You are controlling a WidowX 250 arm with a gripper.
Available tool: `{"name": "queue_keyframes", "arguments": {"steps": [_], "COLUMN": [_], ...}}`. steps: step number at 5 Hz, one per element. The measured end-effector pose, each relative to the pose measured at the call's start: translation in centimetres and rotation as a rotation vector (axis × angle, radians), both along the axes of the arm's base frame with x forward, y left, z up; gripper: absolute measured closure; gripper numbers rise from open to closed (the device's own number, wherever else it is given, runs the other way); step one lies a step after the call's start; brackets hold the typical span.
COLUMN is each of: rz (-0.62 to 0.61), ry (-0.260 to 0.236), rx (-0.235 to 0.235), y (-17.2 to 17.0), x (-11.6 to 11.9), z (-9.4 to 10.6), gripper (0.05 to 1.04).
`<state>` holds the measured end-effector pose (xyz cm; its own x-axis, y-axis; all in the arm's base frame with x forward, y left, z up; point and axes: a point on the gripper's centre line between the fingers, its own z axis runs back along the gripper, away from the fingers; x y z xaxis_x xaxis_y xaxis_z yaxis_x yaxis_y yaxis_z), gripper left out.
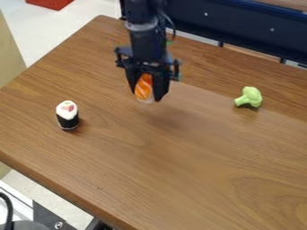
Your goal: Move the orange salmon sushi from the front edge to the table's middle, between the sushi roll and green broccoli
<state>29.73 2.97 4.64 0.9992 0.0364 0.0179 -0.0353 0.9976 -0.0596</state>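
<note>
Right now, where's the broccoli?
Camera view, right side: the broccoli lies on the table toward its far edge, to the right of the gripper, which holds the orange-and-white sushi above the table.

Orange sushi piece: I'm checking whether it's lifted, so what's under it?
Below the sushi piece held in the hand shows wooden tabletop with a soft shadow, so it looks lifted. Its underside and the patch of tabletop behind it are hidden.
</note>
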Motion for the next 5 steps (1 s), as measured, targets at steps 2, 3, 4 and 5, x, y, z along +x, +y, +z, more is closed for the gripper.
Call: {"name": "queue_keyframes", "arguments": {"steps": [2, 3, 4, 5], "rz": [-0.003, -0.004, -0.003, 0.000], "ry": [-0.020, -0.014, 0.011, 0.002], "rx": [0.035, 0.045, 0.058, 0.068], "y": [-0.3, -0.3, -0.2, -0.3], "x": [0.2, 0.3, 0.0, 0.1], "z": [-2.4, -3.2, -3.8, -3.9], "gripper": [0.539, 0.490, 0.195, 0.065]}}
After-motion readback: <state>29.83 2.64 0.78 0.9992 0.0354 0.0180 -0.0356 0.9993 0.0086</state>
